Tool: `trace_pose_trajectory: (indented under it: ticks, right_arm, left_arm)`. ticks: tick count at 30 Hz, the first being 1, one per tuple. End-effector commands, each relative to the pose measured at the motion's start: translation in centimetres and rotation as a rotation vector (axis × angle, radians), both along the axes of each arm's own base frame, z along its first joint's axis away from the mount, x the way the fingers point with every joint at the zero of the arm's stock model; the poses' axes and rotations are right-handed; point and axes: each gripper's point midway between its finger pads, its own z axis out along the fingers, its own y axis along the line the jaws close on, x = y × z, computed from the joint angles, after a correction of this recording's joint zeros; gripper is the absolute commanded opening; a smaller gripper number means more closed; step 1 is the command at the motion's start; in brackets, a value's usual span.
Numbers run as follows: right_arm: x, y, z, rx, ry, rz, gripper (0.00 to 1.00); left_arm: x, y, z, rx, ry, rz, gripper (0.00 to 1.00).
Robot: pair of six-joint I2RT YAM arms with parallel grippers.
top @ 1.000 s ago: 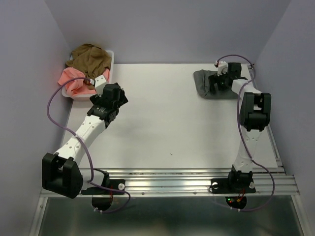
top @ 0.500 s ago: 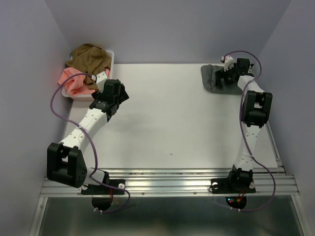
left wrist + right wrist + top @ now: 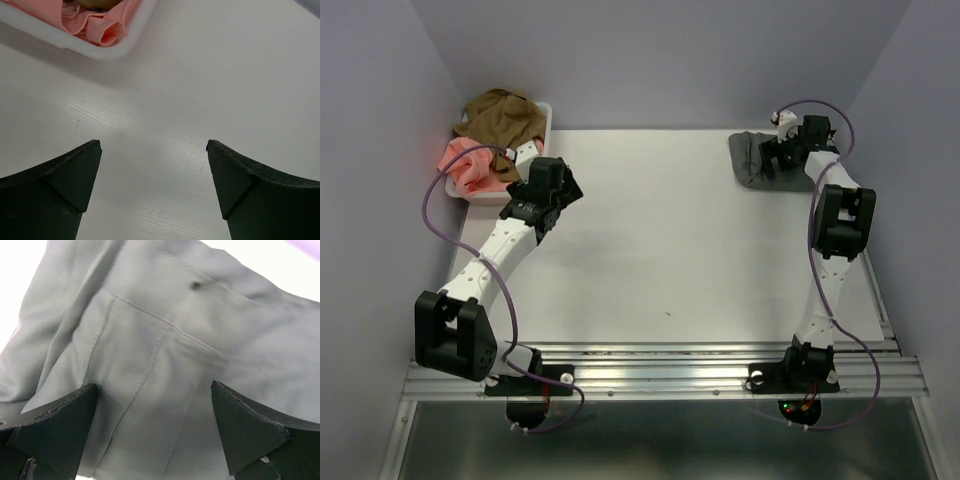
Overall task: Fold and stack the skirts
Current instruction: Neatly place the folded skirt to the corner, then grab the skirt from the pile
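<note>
Pale lilac walls [image 3: 650, 60] close in a white table [image 3: 660, 250] on three sides, evenly lit with soft shadows. An aluminium rail [image 3: 660, 372] runs along its near edge, above a dull grey surface [image 3: 650, 440].

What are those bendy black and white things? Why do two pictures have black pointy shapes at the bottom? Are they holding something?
They are two robot arms, a left arm and a right arm, bolted at the near edge of a white table. The big picture comes from a camera up above. The other two come from small cameras on the arms' wrists, so the black pointy shapes are each arm's own two fingers.

A grey skirt lies at the far right of the table. At the far left is a white basket with a pink skirt and a brown skirt in it.

The left gripper is open over bare table beside the basket. The right gripper is open over the grey skirt. Neither one holds anything.
</note>
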Motion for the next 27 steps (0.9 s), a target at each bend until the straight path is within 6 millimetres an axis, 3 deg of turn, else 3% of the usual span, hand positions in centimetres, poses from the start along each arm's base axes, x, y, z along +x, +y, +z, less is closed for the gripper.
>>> trace_pose_trajectory:
  ticks: [1, 3, 6, 7, 8, 9, 10, 12, 13, 14, 15, 16, 17, 18, 19, 20, 21, 23, 24, 25, 27]
  right_arm:
    - [0.4, -2.2, 10.6, -0.033, -0.156, -0.123, 1.00]
    - [0.6, -3.2, 16.1, 0.011, -0.246, -0.259, 1.00]
    - [-0.5, -3.6, 20.9, 0.062, -0.320, -0.349, 1.00]
    - [-1.6, -2.2, 23.2, 0.101, -0.351, -0.366, 1.00]
    - [-2.2, -1.6, 24.1, 0.117, -0.360, -0.378, 1.00]
    - [-3.6, 0.4, 26.6, 0.161, -0.393, -0.379, 1.00]
    - [-4.6, 0.8, 25.1, 0.175, -0.354, -0.420, 1.00]
    - [-6.5, 2.4, 24.7, 0.249, -0.328, -0.483, 1.00]
    - [-8.2, 4.5, 26.8, 0.307, -0.374, -0.511, 1.00]
    - [-9.9, 3.8, 23.4, 0.279, -0.325, -0.647, 1.00]
    - [-11.1, 4.7, 22.6, 0.303, -0.310, -0.675, 1.00]
    - [-12.2, 6.0, 21.7, 0.362, -0.290, -0.715, 1.00]
    - [-14.6, 7.9, 19.9, 0.379, -0.254, -0.716, 1.00]
    - [-15.6, 8.9, 19.0, 0.413, -0.240, -0.711, 1.00]
    - [-16.6, 9.8, 17.9, 0.489, -0.224, -0.735, 1.00]
    - [-18.5, 10.6, 16.0, 0.545, -0.206, -0.704, 1.00]
    - [-19.3, 10.9, 15.2, 0.605, -0.199, -0.718, 1.00]
    - [-20.7, 10.6, 13.9, 0.621, -0.199, -0.738, 1.00]
    - [-21.6, 10.4, 13.4, 0.603, -0.190, -0.740, 1.00]
    - [-22.6, 10.0, 12.2, 0.564, -0.149, -0.764, 1.00]
    - [-23.2, 10.0, 11.9, 0.524, -0.129, -0.737, 1.00]
  left_arm:
    - [0.8, 0.3, 4.5, -0.007, -0.100, 0.004, 0.99]
    - [1.0, 0.0, 4.8, -0.019, -0.127, -0.012, 0.99]
    - [1.1, -0.1, 5.4, -0.029, -0.153, -0.009, 0.99]
    - [1.2, -0.1, 5.6, -0.030, -0.159, -0.008, 0.99]
    - [1.2, 0.0, 5.9, -0.032, -0.169, -0.006, 0.99]
    - [1.4, 0.1, 6.6, -0.035, -0.191, 0.004, 0.99]
    - [1.4, 0.2, 7.0, -0.038, -0.203, 0.007, 0.99]
    - [1.9, 0.9, 8.2, -0.039, -0.236, 0.025, 0.99]
    - [2.1, 1.3, 8.5, -0.039, -0.246, 0.032, 0.99]
    - [2.4, 1.8, 8.6, -0.033, -0.259, 0.039, 0.99]
    - [3.1, 2.5, 9.2, -0.037, -0.295, 0.055, 0.99]
    - [3.7, 4.6, 9.6, -0.038, -0.305, 0.097, 0.99]
    - [4.4, 5.5, 9.1, -0.041, -0.292, 0.100, 0.99]
    - [4.9, 6.0, 9.2, -0.057, -0.288, 0.082, 0.99]
    - [5.4, 8.2, 9.9, -0.055, -0.300, 0.123, 0.99]
    - [5.9, 9.1, 8.9, -0.032, -0.270, 0.144, 0.99]
    - [6.1, 10.8, 9.5, -0.012, -0.275, 0.193, 0.99]
    - [6.3, 13.4, 8.8, 0.033, -0.226, 0.261, 0.99]
    - [6.2, 14.8, 6.9, 0.070, -0.152, 0.312, 0.99]
    - [6.5, 15.8, 7.6, 0.089, -0.147, 0.334, 0.99]
    - [6.9, 17.1, 6.8, 0.124, -0.102, 0.363, 0.99]
